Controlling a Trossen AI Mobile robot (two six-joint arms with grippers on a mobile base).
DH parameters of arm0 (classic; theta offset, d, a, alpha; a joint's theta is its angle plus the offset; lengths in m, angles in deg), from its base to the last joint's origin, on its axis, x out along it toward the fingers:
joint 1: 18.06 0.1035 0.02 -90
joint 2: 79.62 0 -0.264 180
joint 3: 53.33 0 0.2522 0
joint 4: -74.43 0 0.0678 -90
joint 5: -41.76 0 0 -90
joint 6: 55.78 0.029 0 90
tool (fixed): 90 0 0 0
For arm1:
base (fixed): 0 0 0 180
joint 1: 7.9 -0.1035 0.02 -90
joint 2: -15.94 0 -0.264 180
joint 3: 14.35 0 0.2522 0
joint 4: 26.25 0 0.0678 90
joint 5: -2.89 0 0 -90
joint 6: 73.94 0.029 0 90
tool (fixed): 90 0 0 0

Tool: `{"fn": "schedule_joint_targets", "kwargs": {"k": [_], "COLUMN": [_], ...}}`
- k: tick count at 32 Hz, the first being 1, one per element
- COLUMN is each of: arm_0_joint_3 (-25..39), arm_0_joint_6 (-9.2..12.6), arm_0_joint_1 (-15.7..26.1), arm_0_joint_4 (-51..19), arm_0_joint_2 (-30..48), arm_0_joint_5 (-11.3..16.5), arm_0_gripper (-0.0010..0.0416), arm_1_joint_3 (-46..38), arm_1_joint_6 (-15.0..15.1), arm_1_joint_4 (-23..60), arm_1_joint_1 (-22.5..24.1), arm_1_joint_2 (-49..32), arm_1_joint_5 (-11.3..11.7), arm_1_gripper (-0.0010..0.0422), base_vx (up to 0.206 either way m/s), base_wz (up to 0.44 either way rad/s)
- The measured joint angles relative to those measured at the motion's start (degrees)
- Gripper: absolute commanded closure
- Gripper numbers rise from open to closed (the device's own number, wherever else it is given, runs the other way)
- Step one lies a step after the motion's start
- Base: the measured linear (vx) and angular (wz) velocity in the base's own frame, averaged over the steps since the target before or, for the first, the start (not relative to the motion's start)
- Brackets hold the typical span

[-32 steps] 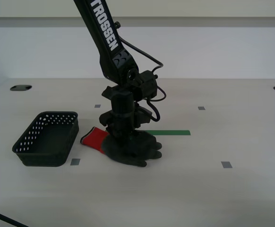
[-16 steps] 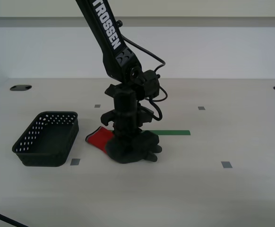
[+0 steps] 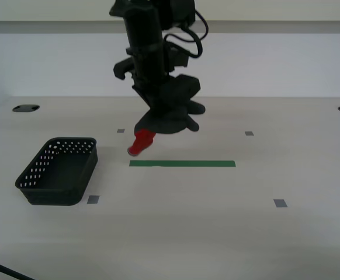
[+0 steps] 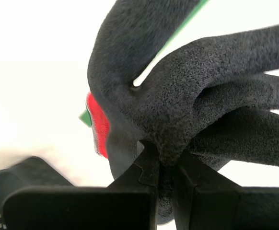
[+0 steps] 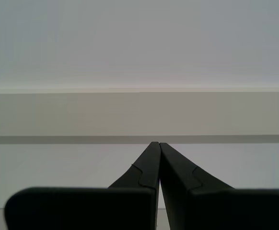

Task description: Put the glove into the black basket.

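Glove first: the floppy dark grey rubbery work glove [image 3: 169, 111] with the bright red knit cuff has left the pale wooden worktop [image 3: 217, 221] where it lay a second ago, and now dangles in the air well above the strip of green tape [image 3: 182, 164], cuff hanging lowest and fingers splayed toward the exterior view's right. The second hand [image 4: 166, 165] has its jaws pinched on a fold of the glove's palm, the dark fabric bunched between them in the second wrist view, with a sliver of red cuff showing beside the grip. The arm carrying it has risen sharply in the last half second, so the pickup looks done and the carry is what remains. The small rectangular black plastic basket [image 3: 59, 170] with rows of holes in its sloping sides sits on the worktop toward the exterior view's left, well apart from the glove and holding nothing. To my eye, the next stretch calls for a sideways move over that basket before letting go; the limp cuff may swing or catch the basket's rim on the way. The first hand [image 5: 159, 153] is closed on nothing, its tips touching, pointed at a blank pale wall.
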Motion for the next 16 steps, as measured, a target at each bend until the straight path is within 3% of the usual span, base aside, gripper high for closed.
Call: {"fn": "schedule_joint_targets", "kwargs": {"k": [11,13,16], "arm_0_joint_3": [0.0,0.0,0.0], "arm_0_joint_6": [0.0,0.0,0.0], "arm_0_joint_1": [0.0,0.1,0.0], "arm_0_joint_4": [-0.1,0.0,-0.1], "arm_0_joint_2": [0.0,0.0,0.0], "arm_0_joint_5": [0.0,0.0,0.0], "arm_0_gripper": [0.0405,0.0405,0.0405], "arm_1_joint_3": [2.9,3.9,6.1], "arm_1_joint_6": [0.8,0.8,0.8], "arm_1_joint_4": [14.5,14.7,16.1], "arm_1_joint_1": [-5.6,-7.0,-11.5], "arm_1_joint_2": [13.7,15.9,20.4], "arm_1_joint_5": [0.0,0.9,4.2], "arm_1_gripper": [0.0413,0.0413,0.0413], "base_vx": [0.000,0.000,0.000], "base_wz": [0.000,0.000,0.000]}}
